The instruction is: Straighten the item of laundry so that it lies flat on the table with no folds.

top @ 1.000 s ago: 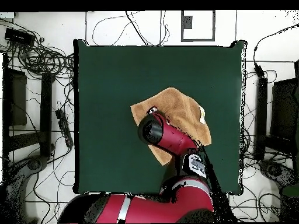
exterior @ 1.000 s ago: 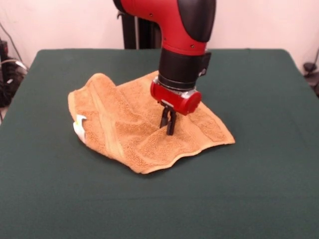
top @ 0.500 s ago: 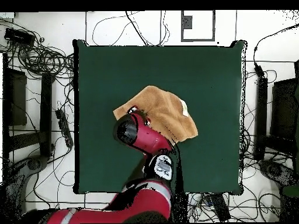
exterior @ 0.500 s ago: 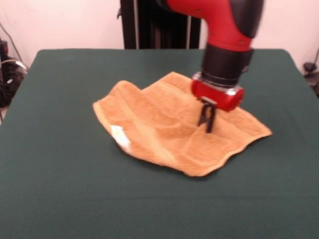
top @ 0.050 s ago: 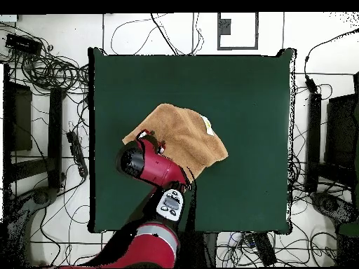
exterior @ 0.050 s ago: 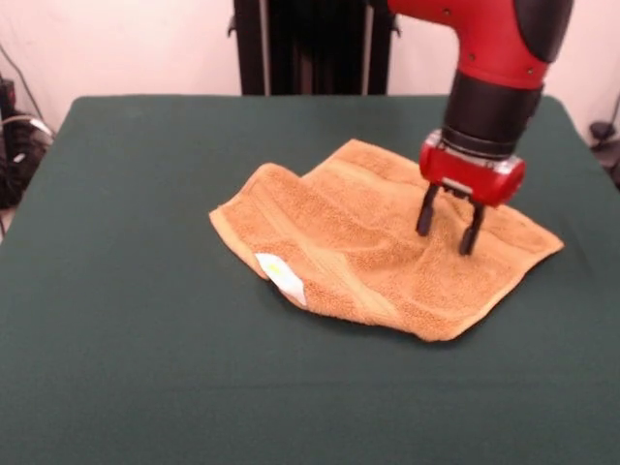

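Overhead, the spread claw (exterior @ 0.050 s ago: 448,229) shows past the arm, tips just above the rumpled towel (exterior @ 0.050 s ago: 368,242).

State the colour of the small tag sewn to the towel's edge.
White, with a faint yellowish mark; the tag on the towel shows best in the front view.

White floor (top @ 0.050 s ago: 49,203) strewn with cables (top @ 0.050 s ago: 42,66)

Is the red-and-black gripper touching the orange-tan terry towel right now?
Not touching. In the front view the open gripper has both fingertips just above the towel, not pressing it.
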Motion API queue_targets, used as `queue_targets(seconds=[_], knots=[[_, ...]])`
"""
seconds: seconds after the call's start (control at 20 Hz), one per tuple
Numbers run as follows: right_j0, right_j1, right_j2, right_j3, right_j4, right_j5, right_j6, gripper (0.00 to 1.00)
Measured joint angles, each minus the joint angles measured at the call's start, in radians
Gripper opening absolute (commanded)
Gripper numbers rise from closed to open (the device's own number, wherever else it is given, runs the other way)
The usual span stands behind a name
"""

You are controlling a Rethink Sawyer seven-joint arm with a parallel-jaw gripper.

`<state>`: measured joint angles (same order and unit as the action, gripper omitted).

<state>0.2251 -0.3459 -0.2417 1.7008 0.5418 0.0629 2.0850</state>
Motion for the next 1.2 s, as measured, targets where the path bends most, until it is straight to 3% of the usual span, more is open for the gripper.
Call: queue_targets(seconds=[0.3,0.35,0.6,0.7,0.9,1.2], knots=[[-0.114,0.001,-0.029,-0.047,-0.102,0.088,0.0,1.0],[-0.176,0.002,-0.029,-0.074,-0.149,0.11,0.0,1.0],[-0.315,0.02,-0.029,-0.155,-0.248,0.125,0.0,1.0],[-0.419,0.046,-0.021,-0.232,-0.32,0.125,0.0,1.0],[-0.545,0.101,0.004,-0.35,-0.399,0.139,0.0,1.0],[-0.611,0.123,0.052,-0.448,-0.463,0.206,0.0,1.0]])
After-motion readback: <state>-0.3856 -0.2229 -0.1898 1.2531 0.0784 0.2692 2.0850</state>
